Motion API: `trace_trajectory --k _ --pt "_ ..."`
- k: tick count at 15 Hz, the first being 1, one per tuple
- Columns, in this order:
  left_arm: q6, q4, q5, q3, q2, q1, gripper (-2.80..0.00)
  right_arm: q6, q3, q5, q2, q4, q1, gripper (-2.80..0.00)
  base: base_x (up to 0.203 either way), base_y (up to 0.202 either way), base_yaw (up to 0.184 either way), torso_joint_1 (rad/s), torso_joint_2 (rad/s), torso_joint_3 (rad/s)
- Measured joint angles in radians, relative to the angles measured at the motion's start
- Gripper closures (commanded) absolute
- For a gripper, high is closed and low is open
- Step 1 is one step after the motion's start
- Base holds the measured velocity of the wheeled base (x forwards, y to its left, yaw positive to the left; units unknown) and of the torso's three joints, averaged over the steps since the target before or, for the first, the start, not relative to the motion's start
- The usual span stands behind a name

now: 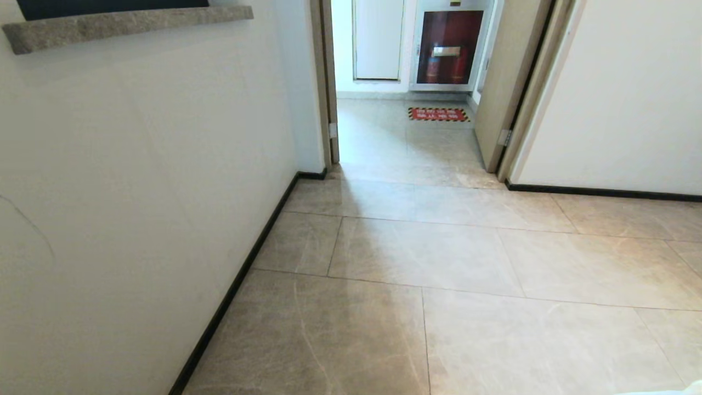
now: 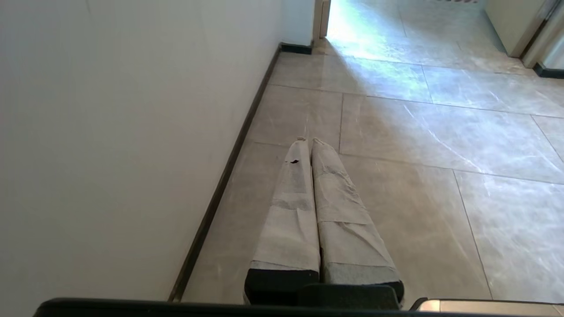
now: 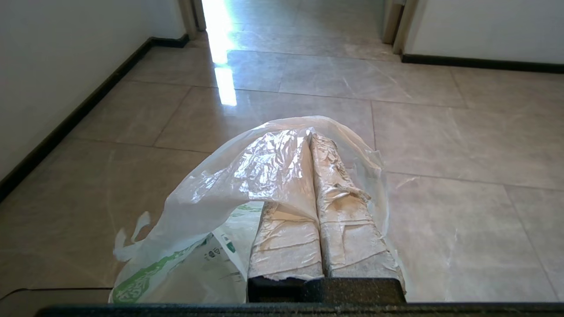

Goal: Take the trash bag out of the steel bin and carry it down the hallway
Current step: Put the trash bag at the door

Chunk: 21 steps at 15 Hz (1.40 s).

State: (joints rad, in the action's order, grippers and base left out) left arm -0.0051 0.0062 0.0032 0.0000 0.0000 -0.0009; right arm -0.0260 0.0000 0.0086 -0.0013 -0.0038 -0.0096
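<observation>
- Draped over the right tool (image 3: 311, 137), the bag (image 3: 211, 198) hangs from its pressed-together fingers, which pinch the plastic; green-and-white packaging (image 3: 194, 259) shows inside.
- Left tool (image 2: 307, 141) holds nothing, fingers pressed together, above the floor (image 2: 418, 132) near the left wall (image 2: 110, 132).
- Ahead, the hallway (image 1: 439, 247) tiles run to an open doorway (image 1: 406, 82), with a red cabinet (image 1: 449, 46) and a striped floor sign (image 1: 439, 114) beyond.

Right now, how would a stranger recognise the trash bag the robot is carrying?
Follow the hallway floor back to the right gripper. Draped over its shut fingers hangs the trash bag: thin, white, see-through crinkly plastic, with green-and-white printed packaging inside.
</observation>
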Motion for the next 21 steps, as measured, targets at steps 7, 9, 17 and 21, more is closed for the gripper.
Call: trace_trajectory --k 7,9,17,21 --pt "0.0 0.0 -0.001 0.0 0.0 0.001 0.0 0.0 0.0 0.0 0.0 0.0 0.002 0.0 0.189 0.0 0.001 0.001 0.0 0.001" --pt "-0.001 0.0 0.0 0.0 0.0 0.001 0.0 0.0 0.0 0.0 0.0 0.0 0.002 0.0 0.192 0.0 0.001 0.003 0.01 0.0" --pt "-0.001 -0.001 -0.001 0.0 0.0 0.001 0.0 0.0 0.0 0.0 0.0 0.0 0.003 0.0 0.193 0.0 0.001 0.001 0.0 0.003" --pt "0.0 -0.001 -0.001 0.0 0.0 0.001 0.0 0.0 0.0 0.0 0.0 -0.001 0.002 0.0 0.194 0.0 0.0 0.004 0.0 0.003"
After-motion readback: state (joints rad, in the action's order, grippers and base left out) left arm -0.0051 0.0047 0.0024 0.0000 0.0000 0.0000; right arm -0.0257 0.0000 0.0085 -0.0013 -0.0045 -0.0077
